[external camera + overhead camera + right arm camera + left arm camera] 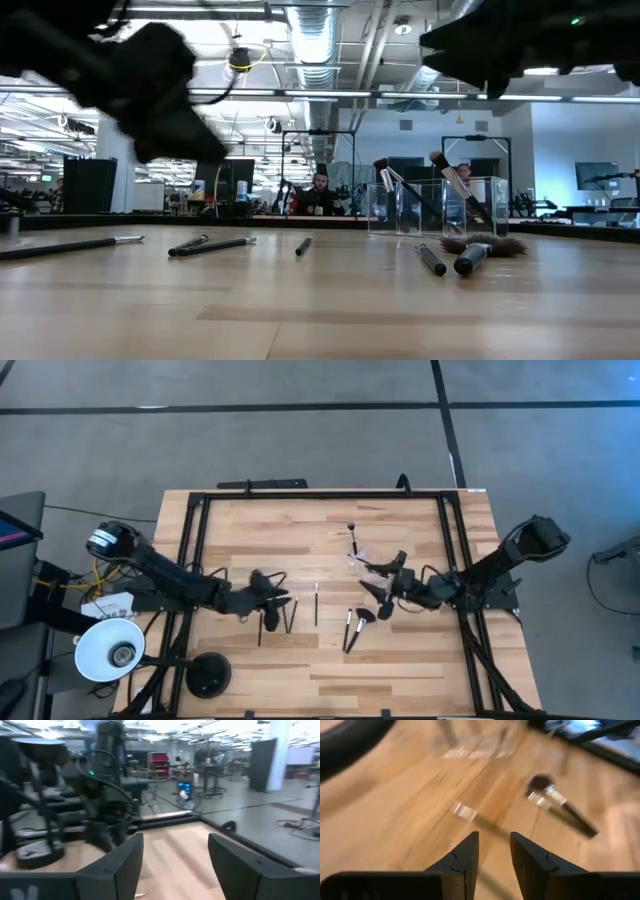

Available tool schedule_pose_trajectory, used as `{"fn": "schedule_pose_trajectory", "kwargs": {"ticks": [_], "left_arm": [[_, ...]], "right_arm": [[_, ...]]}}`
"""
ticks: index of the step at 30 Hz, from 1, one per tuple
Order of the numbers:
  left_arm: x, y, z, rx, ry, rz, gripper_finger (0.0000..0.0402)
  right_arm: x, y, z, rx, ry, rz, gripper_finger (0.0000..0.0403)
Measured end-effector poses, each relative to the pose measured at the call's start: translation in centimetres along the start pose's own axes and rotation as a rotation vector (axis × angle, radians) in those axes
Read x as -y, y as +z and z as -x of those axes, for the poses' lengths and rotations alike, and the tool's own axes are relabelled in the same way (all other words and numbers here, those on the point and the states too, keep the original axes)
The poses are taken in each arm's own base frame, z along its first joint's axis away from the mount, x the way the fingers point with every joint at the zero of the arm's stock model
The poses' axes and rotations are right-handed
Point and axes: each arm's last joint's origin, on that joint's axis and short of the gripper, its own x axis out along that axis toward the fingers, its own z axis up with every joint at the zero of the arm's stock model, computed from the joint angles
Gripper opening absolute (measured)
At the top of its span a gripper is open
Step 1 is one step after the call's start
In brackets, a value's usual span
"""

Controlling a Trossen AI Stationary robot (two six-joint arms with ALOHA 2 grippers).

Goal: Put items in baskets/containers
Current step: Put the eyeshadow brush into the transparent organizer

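- high view shows the left gripper over the left middle of the wooden table, just beside two thin brushes that lie flat on the wood.
- left wrist view: the two dark fingers of this gripper stand a little apart with nothing between them — the pincer is open, low above the table, and a brush with silver ferrule lies further ahead.
- the right gripper is at the right middle of the table, near the clear cup.
- right wrist view: its fingers are wide apart and hold nothing — open, pointing across the table toward the other arm.
- the clear cup stands upright behind the middle of the table; in the low view two brushes lean inside it, bristles up.
- a fan-shaped brush lies flat just in front of the cup, with another dark brush beside it.
- more brushes lie flat and scattered on the left half of the table.
- a white lamp shade sits at the near left corner, off the wood.
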Motion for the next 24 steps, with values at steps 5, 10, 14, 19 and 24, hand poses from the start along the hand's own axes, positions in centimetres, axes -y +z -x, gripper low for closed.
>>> {"fn": "schedule_pose_trajectory", "kwargs": {"ticks": [5,10,14,19,24], "left_arm": [[-1.0,-2.1,2.1,-0.128,0.076,0.118,0.0108],[-1.3,-3.4,2.4,-0.238,0.102,0.100,0.0108],[-1.6,-4.0,2.5,-0.336,0.107,0.106,0.0108],[-2.1,-4.6,2.5,-0.385,0.157,0.068,0.0108],[-2.2,-4.7,2.5,-0.392,0.169,0.065,0.0108]], "right_arm": [[-1.3,-0.2,1.0,-0.024,0.071,-0.063,0.0206],[-1.5,-0.1,1.2,-0.022,0.085,-0.069,0.0195],[-1.5,-0.1,1.2,-0.022,0.085,-0.072,0.0189],[-1.5,-0.1,1.1,-0.022,0.083,-0.071,0.0184],[-1.5,-0.2,1.1,-0.023,0.084,-0.070,0.0182]]}}
